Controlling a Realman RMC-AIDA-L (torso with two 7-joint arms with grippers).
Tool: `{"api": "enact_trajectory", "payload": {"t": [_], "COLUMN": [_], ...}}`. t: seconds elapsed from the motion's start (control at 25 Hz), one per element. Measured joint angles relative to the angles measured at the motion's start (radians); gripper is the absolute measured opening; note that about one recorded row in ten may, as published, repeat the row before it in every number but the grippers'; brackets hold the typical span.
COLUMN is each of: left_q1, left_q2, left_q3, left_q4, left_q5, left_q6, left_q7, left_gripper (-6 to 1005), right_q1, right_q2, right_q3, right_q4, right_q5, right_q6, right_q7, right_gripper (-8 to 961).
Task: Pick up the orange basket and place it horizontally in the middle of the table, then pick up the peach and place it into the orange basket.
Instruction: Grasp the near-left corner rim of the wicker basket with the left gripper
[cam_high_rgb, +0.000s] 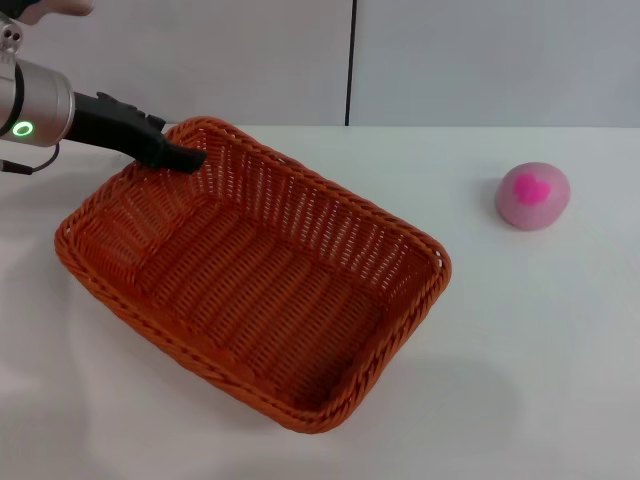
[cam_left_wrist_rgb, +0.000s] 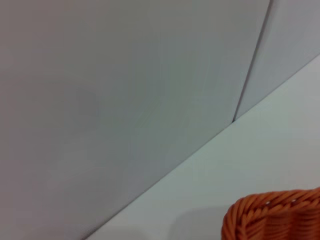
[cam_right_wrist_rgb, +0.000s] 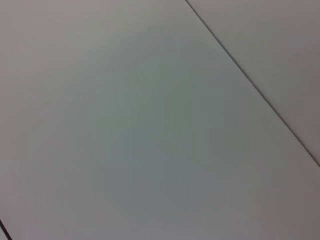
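The orange basket lies at an angle on the left half of the white table, its long side running from far left to near right. My left gripper reaches in from the left and is shut on the basket's braided rim at its far corner, one black finger showing inside the wall. In the left wrist view only a piece of the basket's rim shows. The peach, pale pink with a magenta heart, sits alone on the table at the far right. My right gripper is out of view.
A grey wall with a dark vertical seam stands behind the table's far edge. The right wrist view shows only plain grey panels.
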Motion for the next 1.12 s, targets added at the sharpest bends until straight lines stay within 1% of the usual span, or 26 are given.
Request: {"api": "enact_trajectory", "payload": {"t": [0.32, 0.48, 0.56, 0.92, 1.12], "left_q1": [-0.002, -0.002, -0.002, -0.003, -0.003], "left_q2": [-0.001, -0.002, -0.002, -0.002, -0.002], "left_q3": [0.001, 0.028, 0.04, 0.034, 0.033], "left_q4": [-0.001, -0.011, -0.017, -0.015, -0.015], "left_q5": [0.007, 0.008, 0.006, -0.014, -0.02], "left_q6": [-0.006, -0.01, -0.014, -0.01, -0.011], "left_q7": [-0.003, -0.003, -0.002, -0.003, -0.006], "left_gripper": [715, 710, 636, 286, 219], "right_q1": [0.006, 0.001, 0.001, 0.005, 0.001], "right_q2": [-0.001, -0.001, -0.001, -0.001, 0.0], "right_q3": [0.001, 0.009, 0.009, 0.004, 0.012], "right_q4": [0.0, -0.004, -0.004, -0.002, -0.001], "right_q5": [0.002, 0.007, 0.007, 0.008, 0.008], "right_q6": [0.0, 0.0, 0.0, 0.011, 0.014], "right_q7": [0.001, 0.002, 0.003, 0.003, 0.003], "right_gripper": [684, 683, 682, 679, 678]}}
